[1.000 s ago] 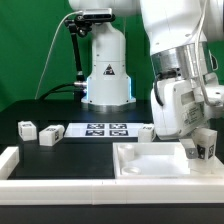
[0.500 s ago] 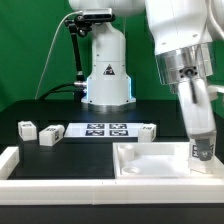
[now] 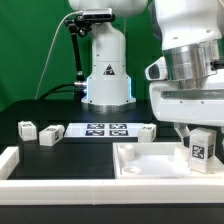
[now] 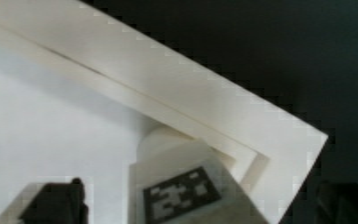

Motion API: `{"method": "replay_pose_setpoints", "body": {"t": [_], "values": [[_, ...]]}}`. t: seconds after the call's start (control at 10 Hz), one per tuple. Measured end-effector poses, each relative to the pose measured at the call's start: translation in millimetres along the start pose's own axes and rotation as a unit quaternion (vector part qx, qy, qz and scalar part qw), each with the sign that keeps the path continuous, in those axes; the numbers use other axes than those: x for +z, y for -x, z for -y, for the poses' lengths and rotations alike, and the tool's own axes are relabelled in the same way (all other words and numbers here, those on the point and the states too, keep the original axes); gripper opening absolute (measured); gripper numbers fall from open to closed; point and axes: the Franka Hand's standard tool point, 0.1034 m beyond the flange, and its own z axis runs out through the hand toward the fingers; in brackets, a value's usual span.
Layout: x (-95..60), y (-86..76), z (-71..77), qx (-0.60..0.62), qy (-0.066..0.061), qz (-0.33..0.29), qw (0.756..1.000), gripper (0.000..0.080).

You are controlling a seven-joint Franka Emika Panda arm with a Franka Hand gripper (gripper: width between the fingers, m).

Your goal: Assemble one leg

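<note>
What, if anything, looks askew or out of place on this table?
Nothing stands out. The small white tagged plastic leg looks upright at the corner of the large white square tabletop, at the exterior view's right. Three similar loose legs rest apart on the black table; no damage shows.

A leg, a small white block, is seen upright at the exterior view's right, at a corner of the tabletop, with a black-and-white tag on its near face. Whether it is seated cannot be told. On the counter a second leg and a third leg are set near each other at the left, and a fourth leg lies nearer the middle
</note>
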Motion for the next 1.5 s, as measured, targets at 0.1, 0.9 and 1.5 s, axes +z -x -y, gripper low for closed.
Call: {"method": "replay_pose_setpoints", "body": {"t": [0.1,0.9,1.5], "values": [[-0.1,-0.7,-0.3,-0.045,0.0,-0.001,0.999,0.0649],[-1.4,-9.0,-3.9,-0.163,0.0,-0.005,0.987,0.0288],[-1.6,-10.1,-5.3,0.028,-0.009,-0.009,1.0,0.0288]]}}
